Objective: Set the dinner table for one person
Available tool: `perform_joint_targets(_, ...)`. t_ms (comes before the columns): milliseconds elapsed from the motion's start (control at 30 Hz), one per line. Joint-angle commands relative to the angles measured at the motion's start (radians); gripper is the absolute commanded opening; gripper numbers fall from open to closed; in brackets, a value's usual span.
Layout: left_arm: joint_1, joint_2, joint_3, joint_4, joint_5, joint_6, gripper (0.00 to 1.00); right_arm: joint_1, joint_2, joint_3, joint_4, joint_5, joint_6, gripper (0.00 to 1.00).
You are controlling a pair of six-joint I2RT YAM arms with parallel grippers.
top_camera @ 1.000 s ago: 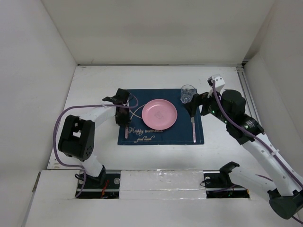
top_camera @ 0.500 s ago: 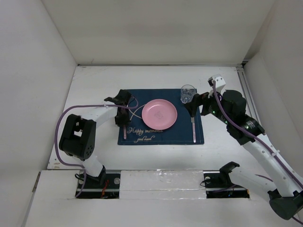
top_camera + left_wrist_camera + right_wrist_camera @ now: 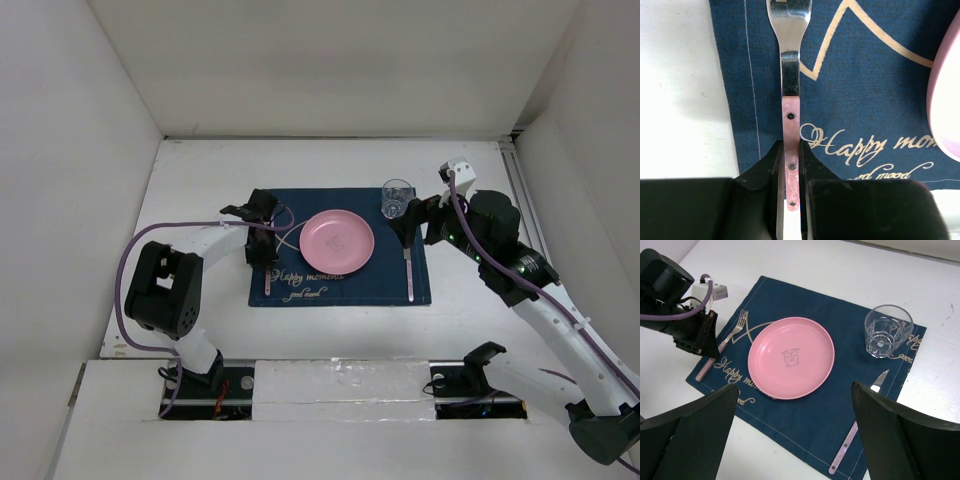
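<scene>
The white dinner table (image 3: pixel 200 180) carries a navy placemat (image 3: pixel 340 285) with a pink plate (image 3: pixel 337 241) at its centre. A clear glass (image 3: pixel 396 198) stands at the mat's far right corner, and a pink-handled knife (image 3: pixel 408 272) lies right of the plate. My left gripper (image 3: pixel 262 255) is shut on the pink handle of a fork (image 3: pixel 790 75), low over the mat's left edge, tines pointing away; in the left wrist view the left gripper (image 3: pixel 791 170) has a jaw on each side of the handle. My right gripper (image 3: pixel 800 435) is wide open and empty, high above the mat's right side.
White walls enclose the table on the left, back and right. The plate's rim (image 3: pixel 945 100) lies just right of the fork. The right wrist view shows the plate (image 3: pixel 791 357), glass (image 3: pixel 887 331), knife (image 3: pixel 855 432) and my left arm (image 3: pixel 670 295) at the mat's left.
My left gripper and the fork shifted slightly sideways, left then back right, over the mat's left edge. The right arm has not moved.
</scene>
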Motion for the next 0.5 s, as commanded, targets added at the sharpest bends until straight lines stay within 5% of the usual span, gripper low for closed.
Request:
perform_joint_targets(0,0.002,-0.023,0.001,0.0,0.028,0.023,0.0,0.014,-0.004,-0.003,0.036,-0.014,-0.011,1.0)
perform_joint_targets(467,0.002,0.004,0.001,-0.009,-0.015,0.004,0.0,0.014,-0.004,-0.003,0.036,-0.014,-0.02,1.0)
